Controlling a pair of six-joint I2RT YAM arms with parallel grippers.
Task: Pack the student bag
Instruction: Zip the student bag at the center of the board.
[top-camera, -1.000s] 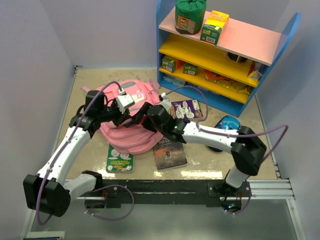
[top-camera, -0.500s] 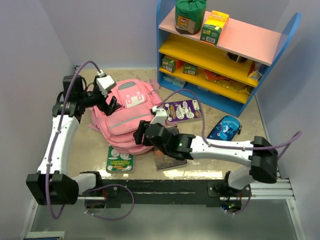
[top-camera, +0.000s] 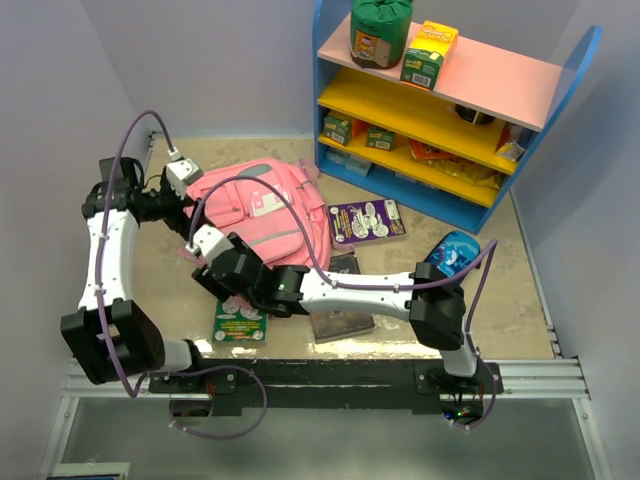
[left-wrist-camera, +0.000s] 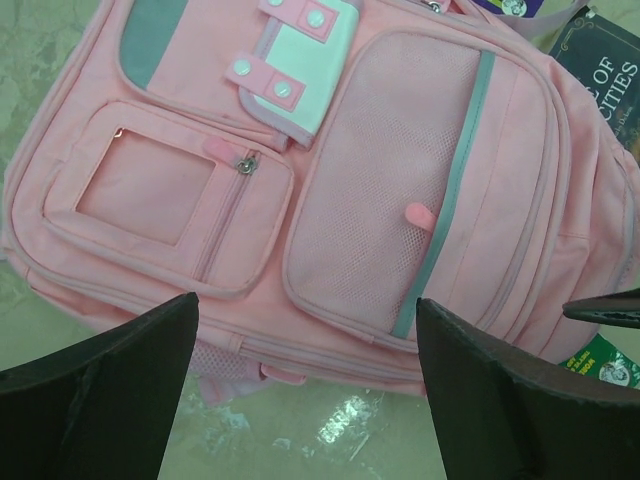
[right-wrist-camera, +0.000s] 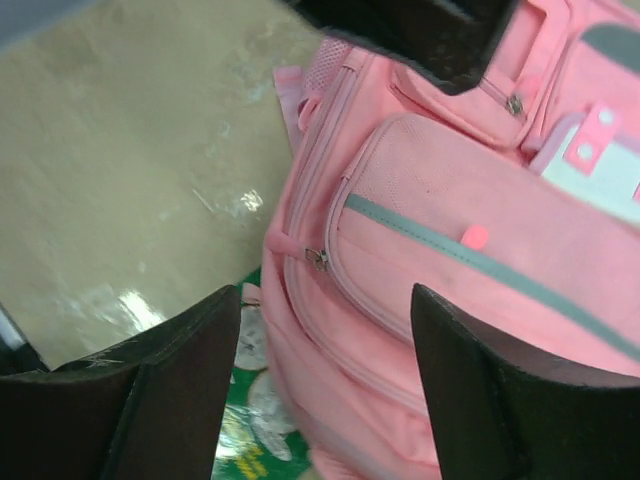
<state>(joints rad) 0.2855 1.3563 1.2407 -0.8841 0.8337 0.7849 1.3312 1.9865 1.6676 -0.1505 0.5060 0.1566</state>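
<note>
Obs., both arms over the load. The student bag (top-camera: 240, 200) lies flat on the worktop (top-camera: 500, 300), left of centre, front pockets up, its lower edge resting over a green booklet (top-camera: 238, 325). A dark paperback (top-camera: 340, 322) sits just beside its right side. Every zip I can see is drawn closed, so nothing is packed yet, by my reading. The left end effector (left-wrist-camera: 305, 305) hangs above the bag's outer edge with its fingers spread wide. Nothing is between them but the fabric further below, and no contact is visible. The right arm reaches across from the far side, and the right end effector (right-wrist-camera: 325, 292) is likewise spread and empty. It hovers over the bag corner nearest the booklet. The pink zip pull (right-wrist-camera: 320, 258) of a side seam sits almost between its fingers in the right wrist view, and that placement looks deliberate to me. My judgement is that the step in hand is opening the main compartment, with the right going for the pull and the left positioned to pin or tension the soft fabric so the slider can run. Whether the right fingers are low enough to close on the pull I cannot tell. A purple card pack (top-camera: 366, 221) and a blue pencil case (top-camera: 455, 252) wait to the right near the blue shelf unit (top-camera: 450, 85), apart from the bag, presumably as cargo. Risk noted: the pull is small and lies flat against limp cloth, so a pinch may catch fabric instead.
</note>
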